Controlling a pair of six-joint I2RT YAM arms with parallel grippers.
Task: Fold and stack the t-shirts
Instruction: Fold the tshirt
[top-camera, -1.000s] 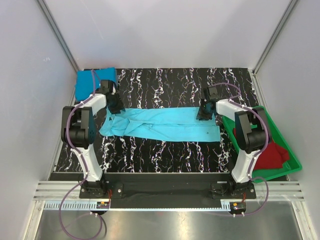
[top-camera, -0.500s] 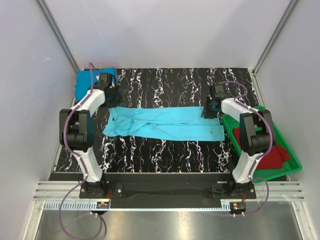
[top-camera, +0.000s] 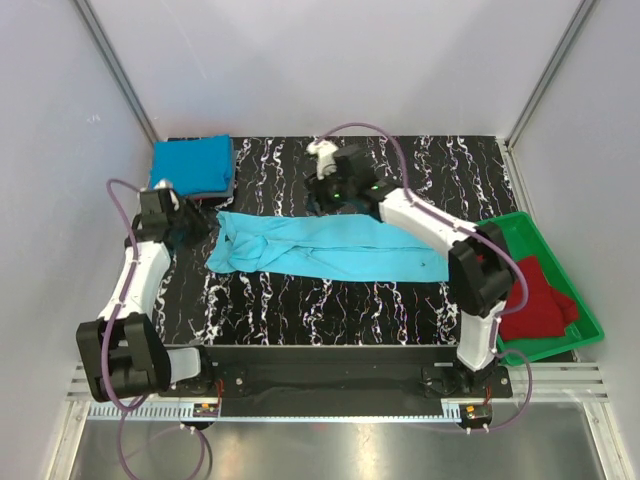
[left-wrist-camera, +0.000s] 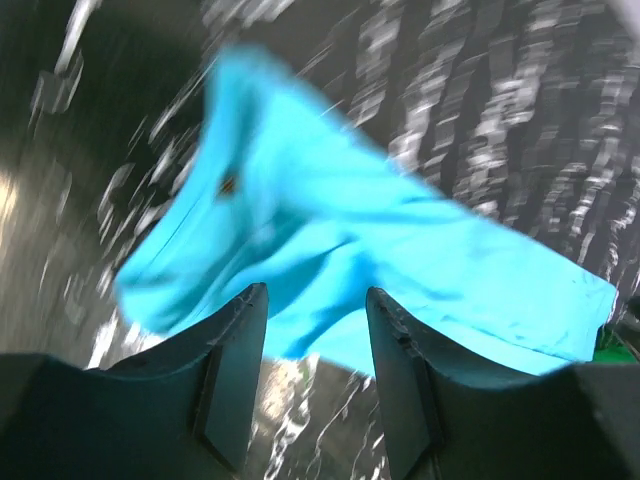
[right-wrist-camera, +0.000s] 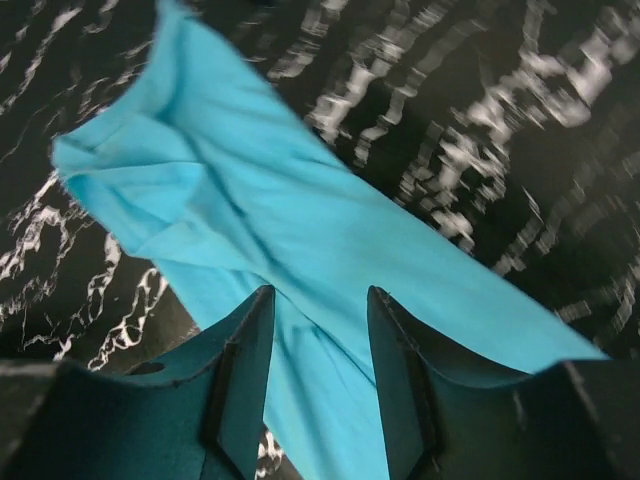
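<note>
The light turquoise t-shirt (top-camera: 330, 250) lay as a long strip mid-frame on the tabletop (top-camera: 300, 300); both pairs of jaws stood parted, empty. Soft and limp, it likely wanted pinching at its end corners.

The left arm (top-camera: 145, 275) and the right arm (top-camera: 420, 218) share one build: white moulded link shells joined by black cylindrical joint housings (top-camera: 482, 278). Each arm is mounted on a black base block (top-camera: 190, 375). A thin purple cable (top-camera: 352, 125) runs along each arm in loose loops and trails below the base. The left claw (left-wrist-camera: 315, 300) and the right claw (right-wrist-camera: 318, 295) each carry two matte black tapered fingers (left-wrist-camera: 235, 380) with flat inner faces.
</note>
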